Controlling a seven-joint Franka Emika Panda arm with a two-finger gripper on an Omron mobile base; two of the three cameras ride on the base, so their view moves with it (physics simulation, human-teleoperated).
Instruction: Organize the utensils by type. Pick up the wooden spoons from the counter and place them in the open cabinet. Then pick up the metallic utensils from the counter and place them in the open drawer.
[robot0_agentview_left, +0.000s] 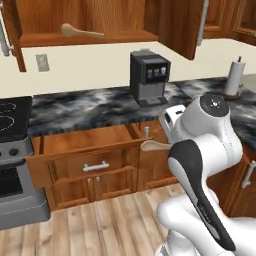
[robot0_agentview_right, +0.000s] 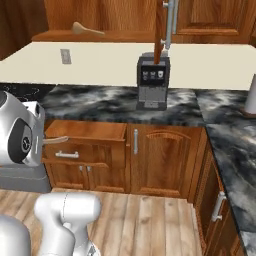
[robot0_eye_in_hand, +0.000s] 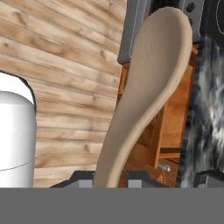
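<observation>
My gripper (robot0_eye_in_hand: 110, 177) is shut on the handle of a tan wooden spoon (robot0_eye_in_hand: 148, 96). Its bowl points away from the hand, over the wood floor in front of the open drawer (robot0_agentview_left: 85, 142). In the left base view this spoon (robot0_agentview_left: 152, 146) sticks out leftward from the white hand, level with the drawer's right end. The right base view shows it (robot0_agentview_right: 56, 140) just in front of the drawer (robot0_agentview_right: 85, 131). A second wooden spoon (robot0_agentview_left: 80, 32) (robot0_agentview_right: 86, 29) lies on the open cabinet's shelf. The marbled black counter (robot0_agentview_left: 90, 107) runs above the drawer. The metallic utensils are out of view.
A dark coffee machine (robot0_agentview_left: 149, 77) (robot0_agentview_right: 152, 82) stands on the counter. The cabinet door (robot0_agentview_left: 177, 25) hangs open above it. A stove (robot0_agentview_left: 12, 150) sits to the left, and a paper towel roll (robot0_agentview_left: 234, 77) stands at the right.
</observation>
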